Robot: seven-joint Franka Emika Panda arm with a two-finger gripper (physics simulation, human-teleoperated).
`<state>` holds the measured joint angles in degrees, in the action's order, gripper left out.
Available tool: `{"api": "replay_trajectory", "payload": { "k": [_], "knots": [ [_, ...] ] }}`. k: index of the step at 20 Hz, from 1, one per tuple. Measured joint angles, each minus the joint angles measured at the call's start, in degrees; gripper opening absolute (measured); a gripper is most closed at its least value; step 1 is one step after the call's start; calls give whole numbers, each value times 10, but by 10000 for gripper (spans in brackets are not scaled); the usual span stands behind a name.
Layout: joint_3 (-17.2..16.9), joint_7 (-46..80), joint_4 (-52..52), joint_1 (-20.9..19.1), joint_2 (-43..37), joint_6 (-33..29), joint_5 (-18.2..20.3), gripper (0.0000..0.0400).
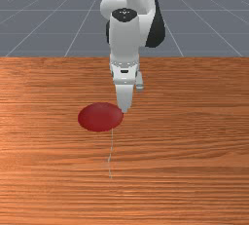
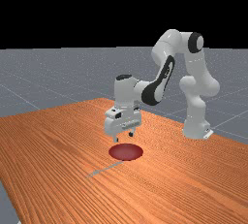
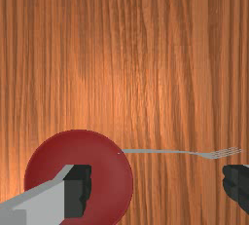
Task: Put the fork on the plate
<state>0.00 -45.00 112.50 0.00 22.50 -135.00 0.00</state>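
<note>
My gripper [image 2: 123, 137] hangs above the table, close over the red plate [image 2: 126, 152] in the far view. In the front view the gripper [image 1: 124, 110] is at the right edge of the plate [image 1: 99, 117]. The wrist view has the gripper [image 3: 156, 188] with its fingers wide apart and nothing held; one finger overlaps the plate [image 3: 109, 185]. A thin grey fork [image 3: 160, 151] lies on the wood, its handle end at the plate's rim and its tines pointing away. It shows as a faint line in the front view, the fork [image 1: 110, 158] stretching from the plate toward the camera.
The orange-brown wooden table [image 1: 194, 136] extends around the plate and fork. Its near-left edge shows in the far view, and the arm's base stands at the far view's right.
</note>
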Motion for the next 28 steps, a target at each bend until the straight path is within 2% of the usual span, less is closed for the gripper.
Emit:
{"api": "replay_trajectory", "payload": {
  "k": [1, 2, 3, 5, 6, 7, 8, 9, 11, 13, 15, 20, 23, 24, 25, 26, 28],
  "knots": [
    [0, 0, 0, 0, 0, 0, 0, 249],
    [-2, 11, 1, 1, -1, 2, 3, 308],
    [-4, 18, 2, 0, -2, 3, 6, 344],
    [-5, 25, 3, -1, -3, 4, 8, 379],
    [-24, 84, 41, -2, -35, 25, 22, 232],
    [-46, 150, 59, -13, -57, 48, 38, 142],
    [-66, 225, 64, -24, -68, 69, 56, 87],
    [-81, 309, 65, -30, -73, 86, 77, 53],
    [-102, 486, 65, -32, -75, 110, 128, 20],
    [-112, 601, 68, -32, -77, 117, 171, 7],
    [-115, 641, 71, -33, -77, 117, 191, 3],
    [-114, 663, 72, -33, -80, 113, 209, 0],
    [-107, 663, 49, -38, -50, 92, 241, 0],
    [-105, 663, 25, -38, -25, 72, 246, 157],
    [-105, 666, -8, -36, 6, 44, 247, 252],
    [-105, 672, -39, -33, 40, 11, 248, 310],
    [-104, 687, -86, -19, 110, -85, 252, 367]
  ]
}}
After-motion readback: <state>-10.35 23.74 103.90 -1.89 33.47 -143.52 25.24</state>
